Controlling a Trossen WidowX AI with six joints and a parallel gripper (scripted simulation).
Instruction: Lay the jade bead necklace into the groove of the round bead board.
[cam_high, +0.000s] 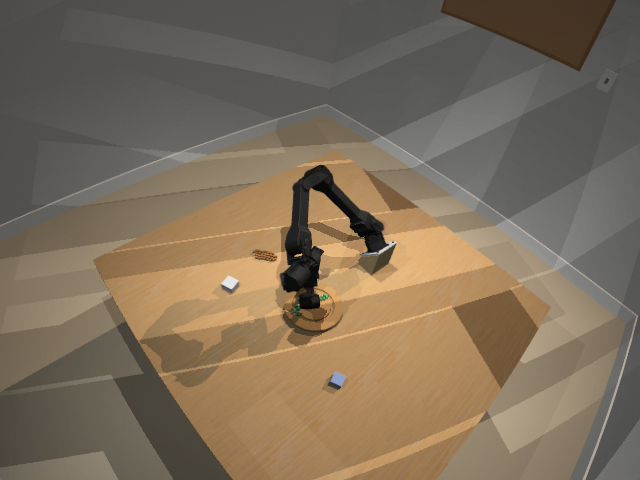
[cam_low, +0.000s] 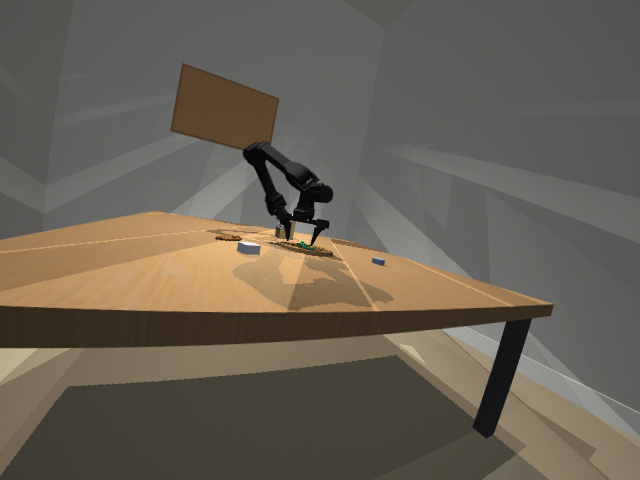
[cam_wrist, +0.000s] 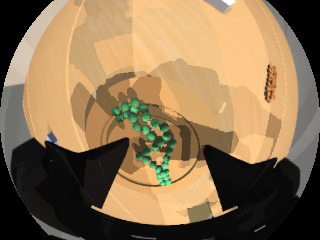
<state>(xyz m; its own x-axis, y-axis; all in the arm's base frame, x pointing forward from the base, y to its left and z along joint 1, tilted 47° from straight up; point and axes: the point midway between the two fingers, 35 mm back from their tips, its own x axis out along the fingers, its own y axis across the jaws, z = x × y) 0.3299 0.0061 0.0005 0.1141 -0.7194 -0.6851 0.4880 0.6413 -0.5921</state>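
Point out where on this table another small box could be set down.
Open wood lies between the blue cube and the round bead board, and left of the white block. It is crowded around the board: jade necklace, open jaws, brown beads, arm base.
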